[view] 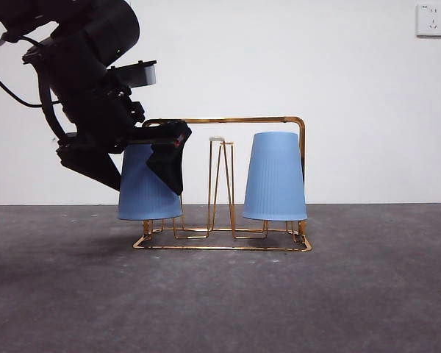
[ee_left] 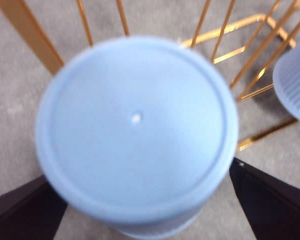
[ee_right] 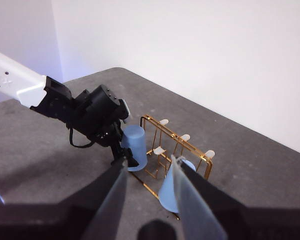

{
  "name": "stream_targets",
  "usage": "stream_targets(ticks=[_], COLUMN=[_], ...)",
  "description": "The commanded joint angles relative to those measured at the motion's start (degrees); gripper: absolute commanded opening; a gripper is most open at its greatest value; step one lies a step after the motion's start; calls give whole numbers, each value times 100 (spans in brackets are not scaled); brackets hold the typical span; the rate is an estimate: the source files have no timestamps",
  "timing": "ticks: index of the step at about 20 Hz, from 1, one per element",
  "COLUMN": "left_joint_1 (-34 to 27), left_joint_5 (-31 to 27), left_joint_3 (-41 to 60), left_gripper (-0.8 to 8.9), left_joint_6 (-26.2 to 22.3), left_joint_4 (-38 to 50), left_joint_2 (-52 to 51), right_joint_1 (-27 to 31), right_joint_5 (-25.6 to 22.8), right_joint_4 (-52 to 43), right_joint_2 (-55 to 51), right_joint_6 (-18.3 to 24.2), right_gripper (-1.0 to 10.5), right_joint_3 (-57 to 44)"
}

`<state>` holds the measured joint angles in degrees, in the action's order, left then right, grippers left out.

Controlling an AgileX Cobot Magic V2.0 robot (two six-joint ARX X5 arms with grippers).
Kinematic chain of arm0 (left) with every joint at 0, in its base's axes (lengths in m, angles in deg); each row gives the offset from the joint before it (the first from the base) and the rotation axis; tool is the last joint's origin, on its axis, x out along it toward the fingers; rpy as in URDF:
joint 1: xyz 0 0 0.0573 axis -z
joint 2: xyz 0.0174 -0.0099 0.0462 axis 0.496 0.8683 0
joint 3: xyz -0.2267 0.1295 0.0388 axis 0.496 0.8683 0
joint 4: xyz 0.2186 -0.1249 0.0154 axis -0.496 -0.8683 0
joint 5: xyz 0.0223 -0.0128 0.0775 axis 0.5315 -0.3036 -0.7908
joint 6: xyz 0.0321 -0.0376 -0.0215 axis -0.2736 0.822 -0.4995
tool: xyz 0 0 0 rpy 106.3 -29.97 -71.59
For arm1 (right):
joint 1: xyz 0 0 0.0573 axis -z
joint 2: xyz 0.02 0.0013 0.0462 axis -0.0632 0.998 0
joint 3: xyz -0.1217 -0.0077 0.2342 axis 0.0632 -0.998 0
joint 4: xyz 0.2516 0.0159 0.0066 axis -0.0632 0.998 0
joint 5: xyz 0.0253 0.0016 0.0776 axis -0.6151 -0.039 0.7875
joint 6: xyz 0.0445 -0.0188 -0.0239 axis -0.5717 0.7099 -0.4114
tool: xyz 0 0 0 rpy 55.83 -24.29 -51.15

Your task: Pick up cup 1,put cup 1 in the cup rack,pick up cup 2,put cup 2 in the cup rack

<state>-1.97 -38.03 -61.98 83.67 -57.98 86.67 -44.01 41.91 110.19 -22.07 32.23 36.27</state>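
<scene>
Blue plastic, two cups in all, is sitting upside down on the one gold cup rack [view: 224, 239]: the far cup [view: 274, 176] is resting at the rack's handle-frame end, apart from both claws, and the near cup [view: 143, 195] is standing at the opposite end. The left gripper [ee_left: 140, 200] is straddling that near cup at a slant from above, jaws spread wide to either side of its upright long axis; whether they are pressing it cannot be told. The right gripper [ee_right: 149, 170] is waiting well back from the rack, jaws open on nothing.
</scene>
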Motion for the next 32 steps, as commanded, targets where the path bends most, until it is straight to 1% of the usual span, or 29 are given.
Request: stream_targets(ticks=[1, 8, 11, 16, 25, 29, 31, 32], left_joint_1=[-20, -20, -20, -15, -2, 2, 2, 2], left_joint_5=[20, 28, 227, 778, 2140, 2566, 2634, 2686], left_joint_3=[-4, -4, -4, -4, -4, -4, -4, -4], left_gripper=[576, 575, 575, 566, 562, 562, 562, 562], left_joint_6=[-2, -2, 2, -2, 4, 52, 149, 151], left_joint_4=[-133, -850, -1320, -2291, -4124, -4636, -4710, -4723], left_joint_2=[-153, -710, -1040, -1711, -3440, -4203, -4548, -4684], right_joint_1=[2, 2, 2, 2, 2, 2, 2, 2], right_joint_5=[-22, -22, -22, -22, -22, -22, -22, -22], right_joint_4=[22, 15, 17, 164, 1311, 1762, 1897, 1895], right_joint_2=[-4, -4, -4, -4, 227, 402, 487, 511], right_joint_6=[-37, -17, -20, -44, -68, -70, -90, -173], right_gripper=[158, 158, 158, 158, 158, 158, 158, 158], right_joint_3=[-35, -35, -35, -35, -35, -35, -35, -35])
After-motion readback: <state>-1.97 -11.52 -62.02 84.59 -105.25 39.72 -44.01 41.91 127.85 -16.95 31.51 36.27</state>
